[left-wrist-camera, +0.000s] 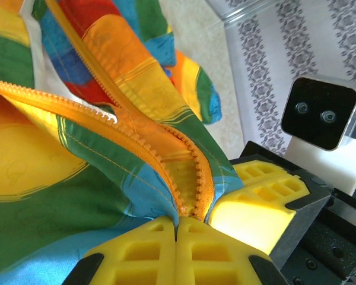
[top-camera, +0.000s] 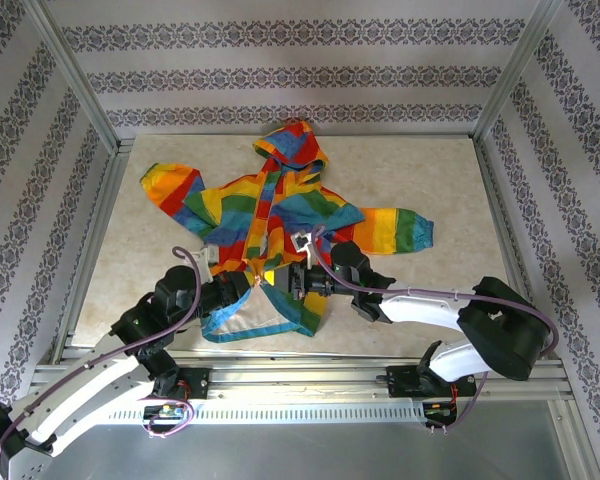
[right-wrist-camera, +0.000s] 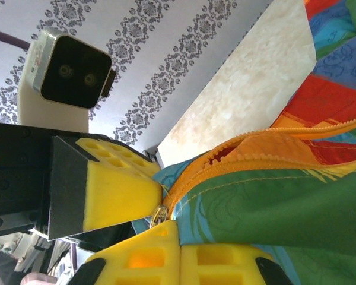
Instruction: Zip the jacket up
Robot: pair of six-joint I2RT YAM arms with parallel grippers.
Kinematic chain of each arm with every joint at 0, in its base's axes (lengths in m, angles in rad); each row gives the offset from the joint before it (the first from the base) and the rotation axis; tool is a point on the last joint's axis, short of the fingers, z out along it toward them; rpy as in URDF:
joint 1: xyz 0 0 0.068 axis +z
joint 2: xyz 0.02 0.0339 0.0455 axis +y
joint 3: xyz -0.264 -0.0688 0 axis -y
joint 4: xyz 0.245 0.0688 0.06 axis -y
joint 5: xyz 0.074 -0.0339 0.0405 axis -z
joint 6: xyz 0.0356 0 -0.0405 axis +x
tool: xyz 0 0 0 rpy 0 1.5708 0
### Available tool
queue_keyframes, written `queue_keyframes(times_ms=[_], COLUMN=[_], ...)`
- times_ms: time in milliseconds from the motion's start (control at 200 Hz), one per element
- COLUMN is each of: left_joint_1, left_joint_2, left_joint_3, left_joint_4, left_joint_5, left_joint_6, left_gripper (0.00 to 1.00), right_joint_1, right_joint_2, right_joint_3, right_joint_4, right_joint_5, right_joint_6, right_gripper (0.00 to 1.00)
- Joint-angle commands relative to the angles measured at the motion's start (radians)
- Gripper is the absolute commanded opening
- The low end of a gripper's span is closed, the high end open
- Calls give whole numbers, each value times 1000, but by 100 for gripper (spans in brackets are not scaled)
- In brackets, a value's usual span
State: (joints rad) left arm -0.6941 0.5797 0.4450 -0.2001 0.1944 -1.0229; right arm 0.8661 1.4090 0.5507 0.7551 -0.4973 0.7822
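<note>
The rainbow-striped jacket (top-camera: 292,205) lies spread on the table, hood far, front partly open. Both grippers meet at its near hem. My left gripper (top-camera: 242,287) is shut, its yellow fingers (left-wrist-camera: 142,249) pinching the fabric at the foot of the orange zipper (left-wrist-camera: 193,178), whose two tooth rows part above them. My right gripper (top-camera: 298,281) is shut on the green and blue hem (right-wrist-camera: 267,208) beside a small metal zipper slider (right-wrist-camera: 159,213). In each wrist view the other gripper's yellow finger (left-wrist-camera: 267,208) (right-wrist-camera: 115,190) sits close alongside.
The pale marbled table (top-camera: 430,185) is ringed by an aluminium frame (top-camera: 90,215) and patterned walls. A rail (top-camera: 310,380) runs along the near edge by the arm bases. One sleeve (top-camera: 170,185) reaches far left, the other (top-camera: 400,228) right.
</note>
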Motion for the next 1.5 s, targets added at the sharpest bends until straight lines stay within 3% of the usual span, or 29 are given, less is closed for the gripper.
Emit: queue_keyframes(times_ms=[0, 160, 360, 560, 759, 1344, 1494], left_joint_1=[-10, -10, -10, -10, -10, -10, -10], left_joint_2=[18, 63, 93, 167, 230, 268, 269], left_joint_3=[63, 99, 134, 189, 233, 265, 264], left_joint_4=[-277, -369, -466, -514, -527, -526, -520], left_joint_5=[20, 90, 128, 168, 208, 279, 286], left_joint_6=[41, 44, 60, 94, 126, 157, 160], left_gripper=[0, 0, 0, 0, 0, 0, 0], right_joint_1=[-43, -79, -93, -41, 124, 253, 262], right_joint_2=[-29, -74, -152, -179, -167, -33, -5], right_joint_3=[-23, -63, -99, -86, 29, 122, 140], right_joint_4=[17, -6, -105, -192, -494, -514, -516], right_joint_5=[55, 28, -9, -108, -60, 77, 120], right_joint_6=[-41, -63, -145, -261, -513, -665, -676], right_gripper=[24, 42, 50, 49, 50, 45, 40])
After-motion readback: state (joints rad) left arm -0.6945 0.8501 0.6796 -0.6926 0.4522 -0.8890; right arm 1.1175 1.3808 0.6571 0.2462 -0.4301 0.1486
